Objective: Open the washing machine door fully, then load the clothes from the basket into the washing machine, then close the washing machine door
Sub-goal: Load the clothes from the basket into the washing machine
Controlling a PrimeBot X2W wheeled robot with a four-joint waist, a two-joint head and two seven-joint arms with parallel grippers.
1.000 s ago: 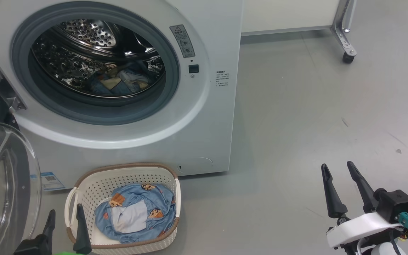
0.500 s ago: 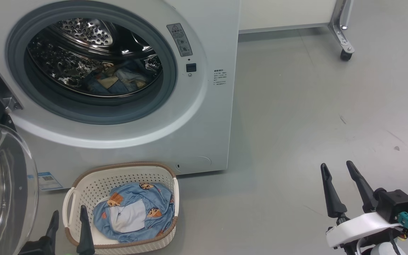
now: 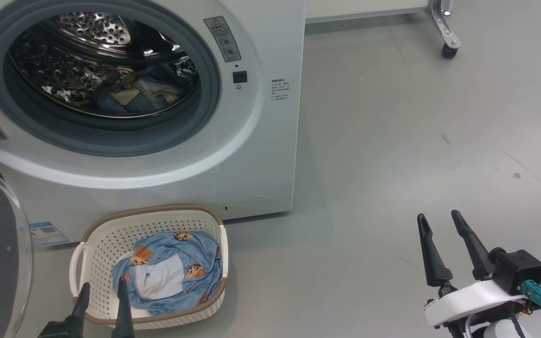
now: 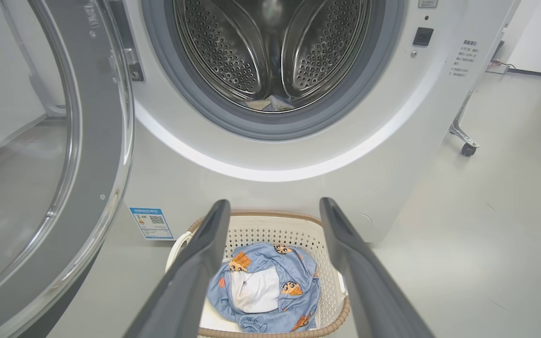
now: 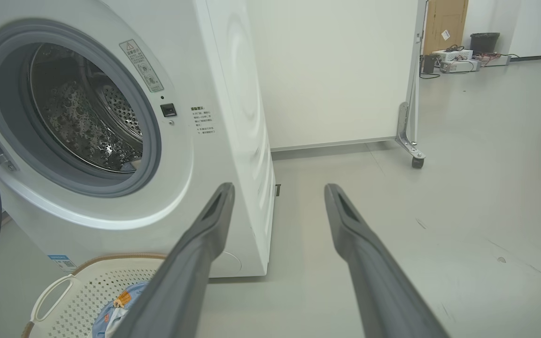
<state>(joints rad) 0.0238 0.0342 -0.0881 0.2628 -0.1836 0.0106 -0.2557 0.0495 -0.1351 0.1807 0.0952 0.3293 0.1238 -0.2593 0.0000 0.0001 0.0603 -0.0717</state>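
- At the lower left of the head view, the left jaws stand spread and empty over the near rim of the basket (image 3: 106,244). The clothes (image 3: 169,274) lie inside it, just up-right of the jaws, in a rumpled heap with no clear long axis.
- The right jaws, also spread and empty, sit at lower right, well apart, so the left arm is nearer.
- Since a second ago the camera has swung, and the left jaws have edged towards the clothes.

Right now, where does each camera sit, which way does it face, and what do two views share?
Head view: on the head, facing forward and down at the washing machine and basket; left gripper lower left, right gripper lower right.
Left wrist view: on the left wrist, facing the clothes in the basket; its fingers show.
Right wrist view: on the right wrist, facing the washing machine's front and floor; its fingers show.
Shared: all show the basket.
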